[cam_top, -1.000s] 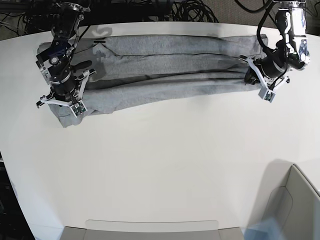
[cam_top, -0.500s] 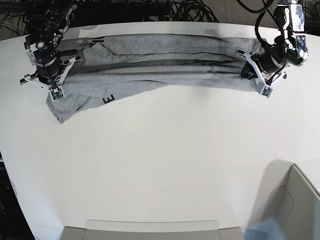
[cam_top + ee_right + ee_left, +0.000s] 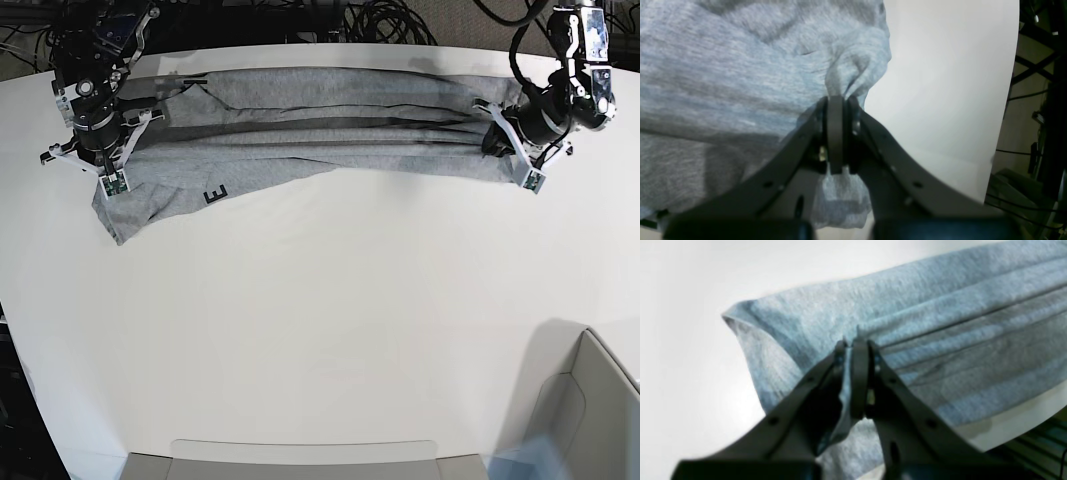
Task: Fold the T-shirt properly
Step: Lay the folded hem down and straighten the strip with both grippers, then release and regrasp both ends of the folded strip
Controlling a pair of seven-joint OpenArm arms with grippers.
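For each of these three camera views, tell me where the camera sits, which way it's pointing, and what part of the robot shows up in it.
Base: mounted high at the near side, looking down across the white table at the T-shirt stretched along the far edge; both arms show.
Left wrist: sits behind the left end effector, looking along its fingers, which pinch cloth.
Right wrist: sits behind the right end effector, also pinching cloth, with the table edge beyond.
Shared: all three show the T-shirt and table; base shows both end effectors.

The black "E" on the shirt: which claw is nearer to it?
Right. The right claw grips cloth just beside the E; the left claw is at the shirt's far end.
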